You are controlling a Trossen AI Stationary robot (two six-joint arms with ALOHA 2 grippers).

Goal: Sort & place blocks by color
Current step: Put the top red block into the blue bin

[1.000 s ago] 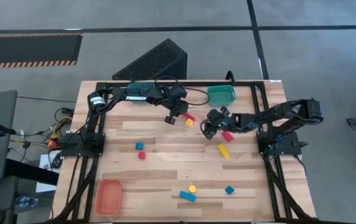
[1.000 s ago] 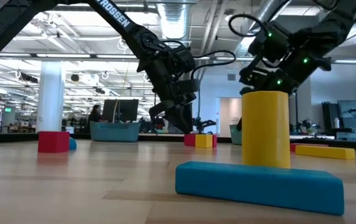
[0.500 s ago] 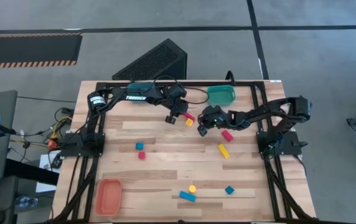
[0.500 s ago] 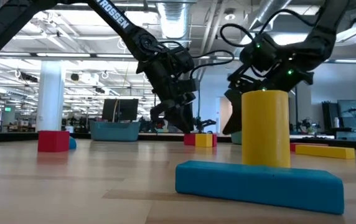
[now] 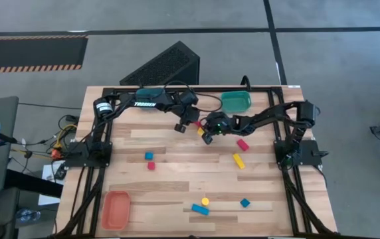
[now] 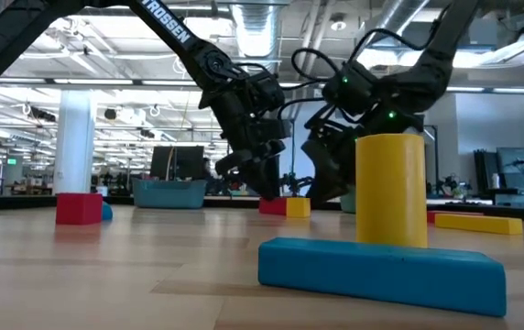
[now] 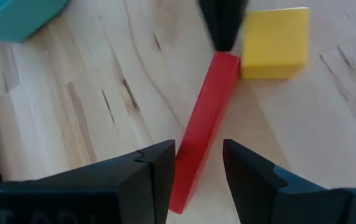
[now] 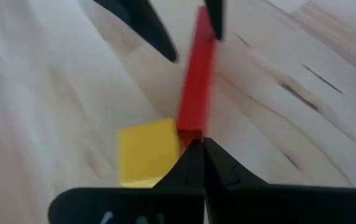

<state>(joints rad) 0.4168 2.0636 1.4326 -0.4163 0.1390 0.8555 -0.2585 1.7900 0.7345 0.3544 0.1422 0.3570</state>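
Observation:
A red bar [image 7: 206, 124] lies flat on the table at its far middle, with a yellow cube [image 7: 274, 43] against one end. My left gripper [image 7: 200, 168] is open and low, its fingers on either side of the bar's other end. My right gripper [image 8: 198, 155] is shut, and its tip sits at the bar's cube end. In the high view both grippers [image 5: 187, 125] [image 5: 207, 135] crowd over the pair. Other red, yellow and blue blocks lie scattered on the table. My left gripper's fingers [image 7: 156, 171] straddle the red bar's end [image 7: 187, 180] across its length; I cannot tell whether they touch it. My right gripper's shut fingertips [image 8: 193, 149] rest against the bar's opposite end [image 8: 190, 132], beside the yellow cube, slanting down from the table's right. The bar lies flat on the table.
A teal bin [image 5: 235, 101] stands at the far edge and an orange bin [image 5: 117, 209] at the near left corner. A red block [image 5: 242, 144] and a yellow bar [image 5: 238, 160] lie right of centre. A blue cube [image 5: 149, 156] and a red cube [image 5: 151, 165] lie left of centre. Near the front are a yellow piece [image 5: 205, 200], a blue bar [image 5: 200, 210] and a blue cube [image 5: 244, 202].
My right gripper has moved toward the table's left and lower, from beside the red block to the red bar and yellow cube. In the low view the bar and cube have slid slightly leftward.

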